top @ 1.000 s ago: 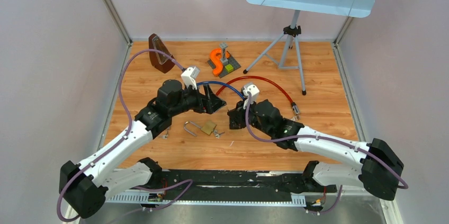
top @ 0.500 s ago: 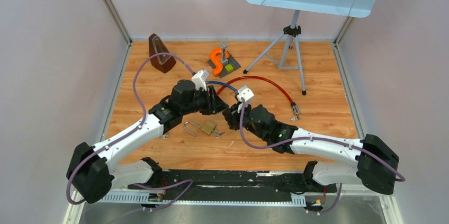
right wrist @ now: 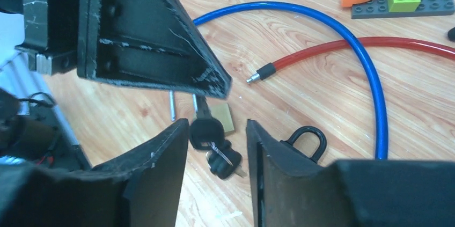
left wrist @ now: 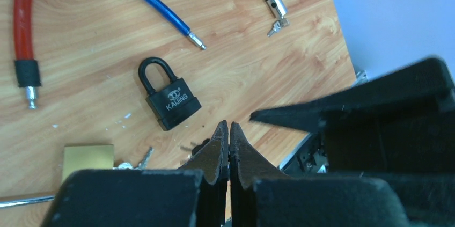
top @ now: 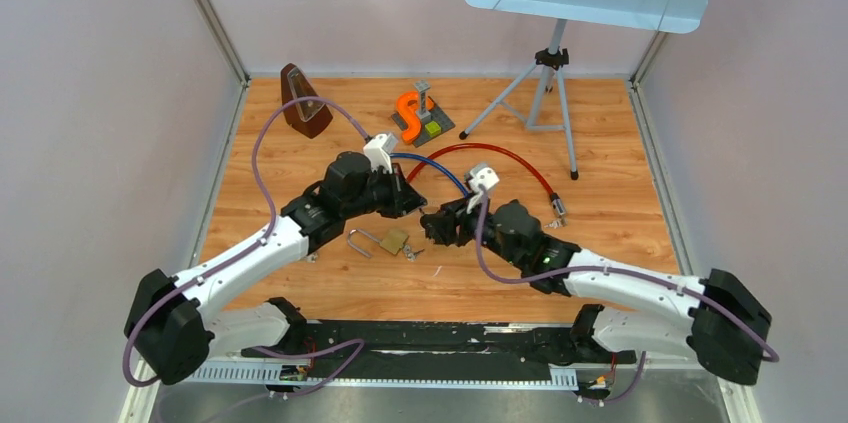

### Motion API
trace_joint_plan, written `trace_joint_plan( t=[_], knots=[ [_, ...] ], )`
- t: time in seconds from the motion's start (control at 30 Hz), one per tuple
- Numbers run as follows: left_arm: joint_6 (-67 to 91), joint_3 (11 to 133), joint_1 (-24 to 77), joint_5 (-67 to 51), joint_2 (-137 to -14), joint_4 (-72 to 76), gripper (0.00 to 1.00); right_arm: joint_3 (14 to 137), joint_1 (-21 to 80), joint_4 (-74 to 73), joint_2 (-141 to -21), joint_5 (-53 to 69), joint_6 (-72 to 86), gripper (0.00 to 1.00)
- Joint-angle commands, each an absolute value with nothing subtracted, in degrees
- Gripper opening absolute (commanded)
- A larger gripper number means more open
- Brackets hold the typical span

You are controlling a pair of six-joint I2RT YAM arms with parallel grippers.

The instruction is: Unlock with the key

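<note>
The left gripper [left wrist: 229, 140] is pinching the blade of a black-headed key [right wrist: 205, 130], its fingers pressed together, and the key is hanging between the spread fingers of the right gripper [right wrist: 217, 127]. The black padlock [left wrist: 170, 102] and brass padlock [right wrist: 224, 117] are lying on the wooden table [left wrist: 241, 50] beneath.

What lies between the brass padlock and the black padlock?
A silver key lies between the brass padlock and the black padlock, nearer the brass one; the left wrist view shows it.
</note>
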State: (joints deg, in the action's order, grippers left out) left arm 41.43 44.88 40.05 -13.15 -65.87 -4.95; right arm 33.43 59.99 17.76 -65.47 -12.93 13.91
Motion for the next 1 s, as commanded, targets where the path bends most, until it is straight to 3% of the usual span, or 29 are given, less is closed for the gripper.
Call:
trace_joint_plan(
  t=[0.0, 0.13, 0.33, 0.6, 0.97],
  knots=[
    [35.0, 48.4, 40.3, -10.7, -60.6, -3.0, 0.0, 28.2, 51.5, 24.8, -56.2, 5.6, 21.8, 0.47],
    [32.4, 48.2, 40.3, -14.8, -58.7, 1.4, 0.0, 21.9, 40.3, 34.9, -51.3, 23.1, 30.7, 0.52],
    [34.6, 43.7, 40.3, -24.5, -56.5, 15.1, 0.0, 16.9, 33.0, 54.1, -52.4, 37.2, 42.1, 0.48],
    [39.1, 43.1, 40.3, -30.5, -57.4, 23.6, 0.0, 18.9, 32.2, 63.5, -55.9, 42.0, 46.2, 0.45],
    [43.8, 41.9, 40.6, -34.0, -59.3, 31.0, 0.0, 22.2, 31.8, 65.7, -57.8, 41.6, 46.6, 0.41]
  ],
)
